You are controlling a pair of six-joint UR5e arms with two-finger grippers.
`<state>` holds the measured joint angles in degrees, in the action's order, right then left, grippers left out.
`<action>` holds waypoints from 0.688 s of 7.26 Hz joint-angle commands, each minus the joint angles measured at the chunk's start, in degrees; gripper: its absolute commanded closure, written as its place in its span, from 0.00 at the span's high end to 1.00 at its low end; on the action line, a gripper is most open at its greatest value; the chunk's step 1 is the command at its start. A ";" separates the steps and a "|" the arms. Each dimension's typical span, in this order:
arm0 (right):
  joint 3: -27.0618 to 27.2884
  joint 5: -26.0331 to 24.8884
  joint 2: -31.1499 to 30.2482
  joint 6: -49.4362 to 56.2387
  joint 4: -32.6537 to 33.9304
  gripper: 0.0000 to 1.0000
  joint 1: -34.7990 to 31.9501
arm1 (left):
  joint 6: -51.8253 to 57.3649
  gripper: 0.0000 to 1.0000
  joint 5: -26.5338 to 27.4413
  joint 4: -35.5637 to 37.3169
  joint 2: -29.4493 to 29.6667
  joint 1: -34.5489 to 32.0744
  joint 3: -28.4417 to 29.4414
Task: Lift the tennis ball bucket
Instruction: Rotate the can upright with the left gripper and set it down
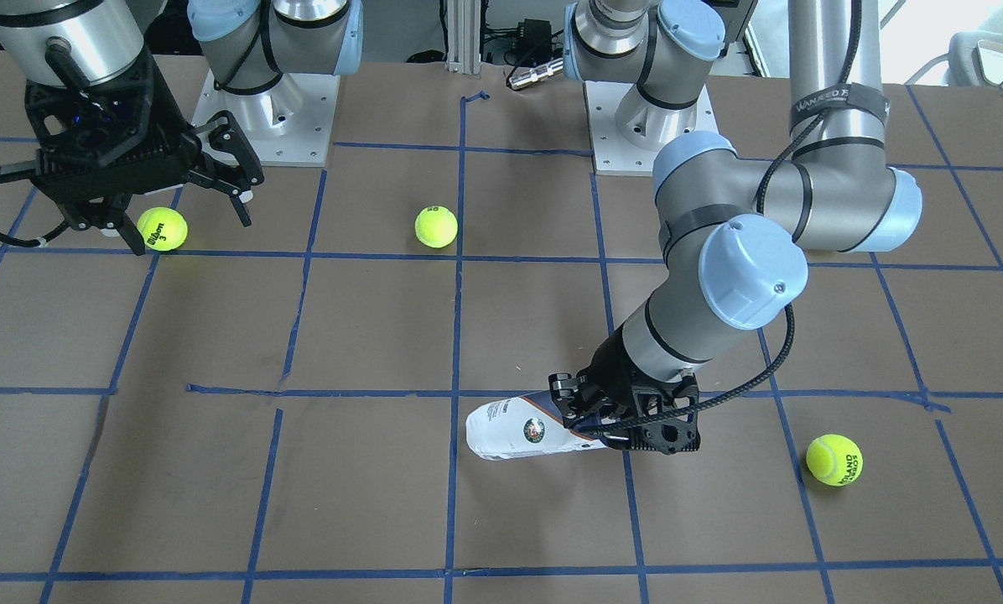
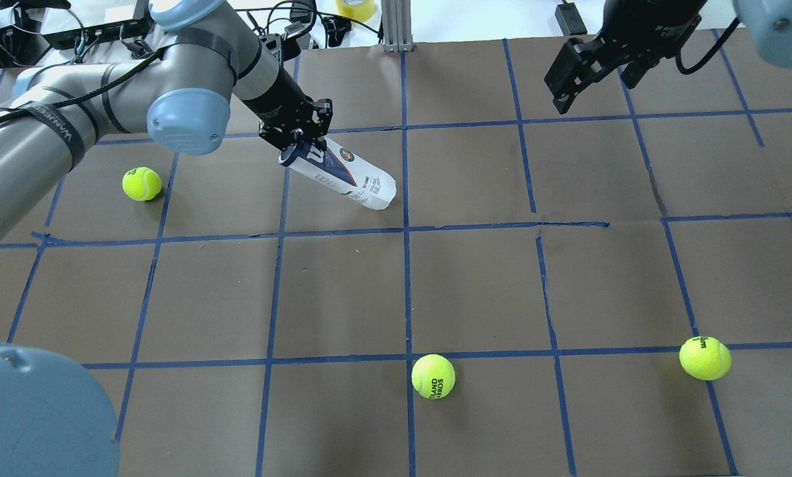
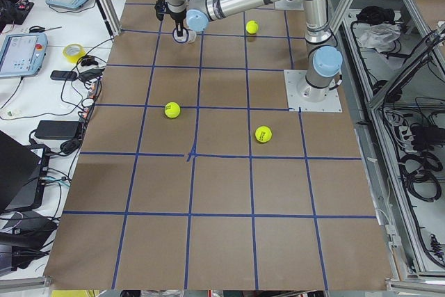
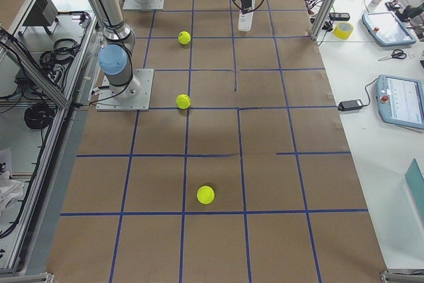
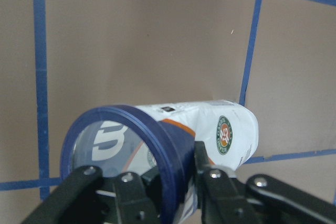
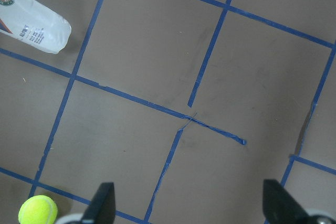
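Observation:
The tennis ball bucket [image 2: 346, 175] is a slim white-labelled can with a navy rim, also seen from the front [image 1: 514, 432]. My left gripper [image 2: 301, 138] is shut on its navy rim end, and the left wrist view [image 5: 170, 195] shows one finger inside the rim and one outside. The can [image 5: 210, 129] tilts, with the rim end up in the gripper and the white closed end down toward the table. I cannot tell whether that end touches. My right gripper [image 2: 585, 69] is open and empty, high over the far right of the table; the right wrist view [image 6: 190, 208] shows its jaws wide apart.
Four yellow-green tennis balls lie on the brown, blue-taped table [image 2: 475, 291]: two near the left arm [image 2: 142, 183], one at front centre [image 2: 433, 376], one at front right [image 2: 704, 358]. Both arm bases stand at the robot's edge [image 1: 267, 117].

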<state>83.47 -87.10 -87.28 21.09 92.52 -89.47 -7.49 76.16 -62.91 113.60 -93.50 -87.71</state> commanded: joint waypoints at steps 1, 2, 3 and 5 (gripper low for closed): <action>0.03 0.00 0.00 0.00 -0.06 1.00 0.00 | 0.11 0.00 8.18 -1.67 -0.40 -3.25 4.46; 0.03 0.00 0.00 0.00 0.11 1.00 0.00 | 0.72 0.00 11.78 -2.38 -0.22 -4.66 5.87; 0.03 0.00 0.00 0.00 -0.06 1.00 0.00 | 0.72 0.00 13.12 -2.39 -0.05 -5.72 7.01; 0.03 0.00 0.00 0.09 -0.06 1.00 0.00 | 0.72 0.00 13.31 -0.12 1.00 -6.25 7.55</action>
<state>83.50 -87.10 -87.27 21.11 92.47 -89.47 -6.76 89.02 -64.36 114.00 -99.30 -80.56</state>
